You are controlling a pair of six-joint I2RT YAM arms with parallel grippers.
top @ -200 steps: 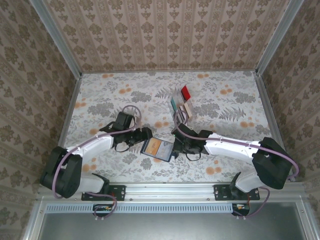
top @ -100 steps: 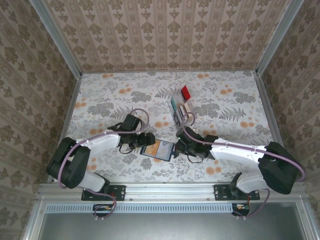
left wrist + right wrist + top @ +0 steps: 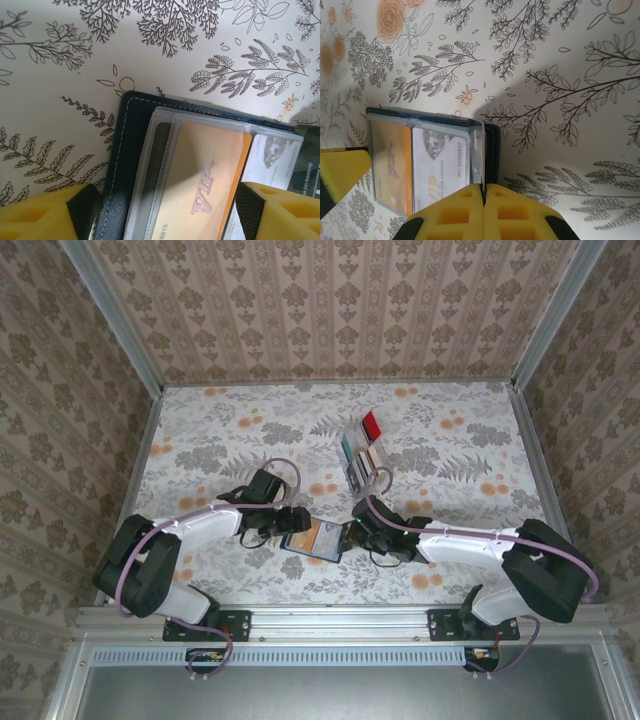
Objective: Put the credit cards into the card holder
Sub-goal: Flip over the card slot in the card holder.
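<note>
The card holder (image 3: 315,538) lies open at the near centre of the table (image 3: 200,430). The left gripper (image 3: 290,523) straddles its left end, jaws wide. The right gripper (image 3: 352,533) pinches the clear sleeve (image 3: 445,127) at its right edge. The sleeve holds a tan-orange card (image 3: 205,170) and a white-grey card (image 3: 440,160). The other credit cards (image 3: 371,425) stand in the far rack (image 3: 362,465).

- Left arm (image 3: 190,532), lower left of the top view: white shells, black joint housings, a lilac cable (image 3: 285,460) looping beside it.
- Right arm (image 3: 465,540), lower right: the same white shells, bulky black joints, lilac cable.
- Left tool (image 3: 165,212): yellow fingers (image 3: 35,215) with black inner trim.
- Right tool (image 3: 484,210): yellow pads (image 3: 450,215) moulded with square recesses, black corners.
- Black brackets (image 3: 225,623) under each arm, bottom edge.
</note>
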